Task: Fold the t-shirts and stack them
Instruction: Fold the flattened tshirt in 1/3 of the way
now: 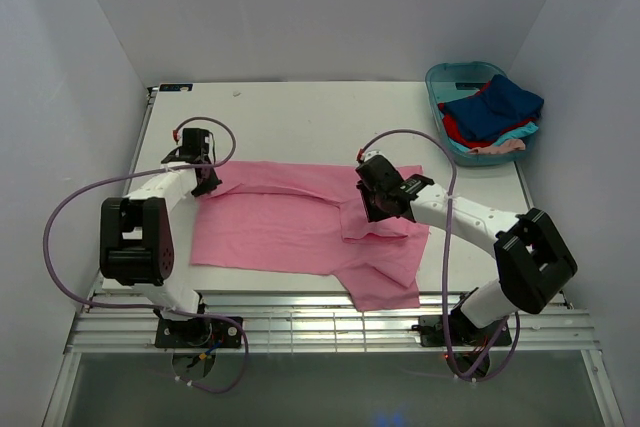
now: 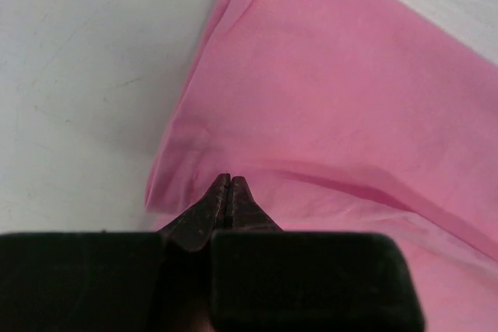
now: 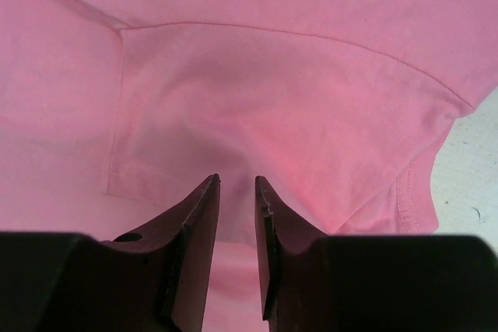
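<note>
Pink t-shirt (image 1: pixel 290 232) lies beneath right gripper (image 3: pixel 237 181), left gripper (image 2: pixel 228 179) pinching its corner

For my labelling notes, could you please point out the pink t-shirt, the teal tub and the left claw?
pink t-shirt (image 1: pixel 270 227): top view, body middle.
teal tub (image 1: pixel 434 92): top view, left rim.
left claw (image 2: pixel 228 184): left wrist view, between fingertips.

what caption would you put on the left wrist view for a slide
Left gripper, shut, tips at a creased edge of the pink t-shirt lying on the white table.
</note>
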Controlling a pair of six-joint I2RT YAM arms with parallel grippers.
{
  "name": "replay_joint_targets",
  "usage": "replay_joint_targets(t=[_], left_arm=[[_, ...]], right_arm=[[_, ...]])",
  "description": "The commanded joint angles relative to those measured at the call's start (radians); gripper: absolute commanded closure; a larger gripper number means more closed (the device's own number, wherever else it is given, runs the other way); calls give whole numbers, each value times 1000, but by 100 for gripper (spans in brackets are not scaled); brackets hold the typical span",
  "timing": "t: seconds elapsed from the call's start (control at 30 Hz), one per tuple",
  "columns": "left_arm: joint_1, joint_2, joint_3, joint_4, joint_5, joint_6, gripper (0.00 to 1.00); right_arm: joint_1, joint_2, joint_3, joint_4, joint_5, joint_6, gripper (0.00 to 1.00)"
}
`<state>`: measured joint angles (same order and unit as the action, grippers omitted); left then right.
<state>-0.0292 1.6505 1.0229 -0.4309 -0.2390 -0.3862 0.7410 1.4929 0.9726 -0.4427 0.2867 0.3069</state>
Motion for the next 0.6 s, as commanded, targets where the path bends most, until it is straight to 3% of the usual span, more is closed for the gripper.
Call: replay_joint_targets(t=[0.0,0.3,0.57], left_arm=[[0,-61,-30,-45,-37,-13,100],[0,-139,-69,-123,-94,-20,100],[0,-81,60,-120,-56,-43,100]], right_arm=[[-32,13,-17,50,22,5,69],[-120,49,29,90,-1,-12,69],[-206,128,123,122,-9,-14,69]])
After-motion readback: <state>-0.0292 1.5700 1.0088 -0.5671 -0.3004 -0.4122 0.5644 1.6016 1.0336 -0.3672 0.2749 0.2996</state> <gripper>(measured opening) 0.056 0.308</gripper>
